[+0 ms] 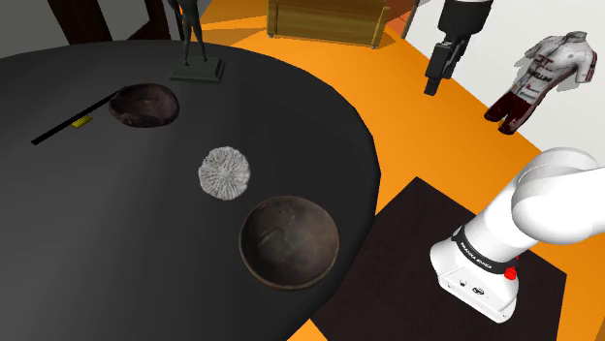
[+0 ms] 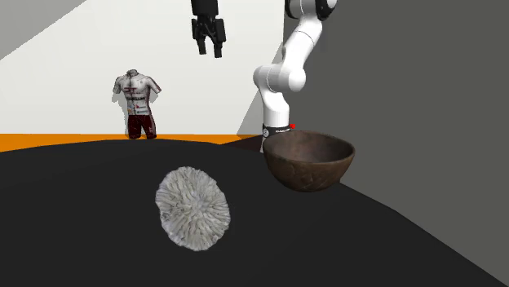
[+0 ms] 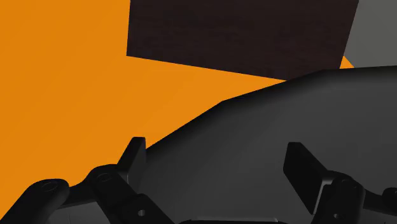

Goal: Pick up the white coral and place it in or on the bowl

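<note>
Coral [image 2: 192,208] sits closest to the second exterior camera: a pale grey-white, ridged, rounded lump, lying on the black round table [image 2: 73,236]. In the shoulder view I see the coral [image 1: 225,173] between two dark brown bowls, near the larger bowl [image 1: 289,242] but not touching it, and well apart from the smaller bowl [image 1: 145,105] further up the table [image 1: 87,232]. The larger bowl [image 2: 308,163] is empty and stands upright near the table edge on the arm's side. A dark statue [image 1: 197,58] on a flat base stands beyond the smaller bowl, and a thin black stick [image 1: 73,121] with a yellow tag lies just beside that bowl. Gripper [image 1: 432,87] hangs high, off the table and over the orange floor [image 1: 417,136], well apart from the coral; in the second exterior view the gripper [image 2: 209,47] points down, above everything else. In the wrist view the gripper [image 3: 216,167] has its fingers [image 3: 133,159] apart with nothing between them, and I read the table edge [image 3: 267,133], orange floor [image 3: 63,83] and the dark stand [image 3: 235,32] below. A headless dummy [image 1: 543,73] in a white and red shirt stands by the wall, and a wooden cabinet [image 1: 325,19] sits past the table.
</note>
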### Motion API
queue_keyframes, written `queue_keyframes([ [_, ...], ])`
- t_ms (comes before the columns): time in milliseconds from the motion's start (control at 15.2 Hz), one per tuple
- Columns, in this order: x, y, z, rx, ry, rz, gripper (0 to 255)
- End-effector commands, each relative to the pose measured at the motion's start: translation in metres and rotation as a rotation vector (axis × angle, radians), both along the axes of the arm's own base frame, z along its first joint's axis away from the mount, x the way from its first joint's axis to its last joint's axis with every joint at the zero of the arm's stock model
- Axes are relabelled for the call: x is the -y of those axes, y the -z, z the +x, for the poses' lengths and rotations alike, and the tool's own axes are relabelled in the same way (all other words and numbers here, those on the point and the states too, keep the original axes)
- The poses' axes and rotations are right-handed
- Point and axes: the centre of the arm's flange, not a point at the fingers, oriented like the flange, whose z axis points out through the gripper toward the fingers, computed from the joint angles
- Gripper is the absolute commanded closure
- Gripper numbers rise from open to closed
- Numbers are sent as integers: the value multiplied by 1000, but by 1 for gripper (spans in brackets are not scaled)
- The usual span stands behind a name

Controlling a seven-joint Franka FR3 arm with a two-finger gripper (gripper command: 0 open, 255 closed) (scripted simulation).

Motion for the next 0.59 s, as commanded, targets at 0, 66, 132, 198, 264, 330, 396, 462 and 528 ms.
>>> queue_keyframes([
  [0, 0, 0, 0, 0, 0, 0, 0],
  [66, -5, 7, 9, -1, -11, 15, 0],
  [132, -10, 13, 17, -2, -22, 29, 0],
  [198, -16, 20, 26, -3, -33, 44, 0],
  [264, -21, 26, 34, -4, -45, 58, 0],
  [330, -27, 32, 43, -5, -56, 73, 0],
  [396, -33, 39, 51, -6, -67, 88, 0],
  [462, -39, 45, 59, -7, -78, 102, 0],
  [528, -45, 51, 68, -8, -89, 117, 0],
])
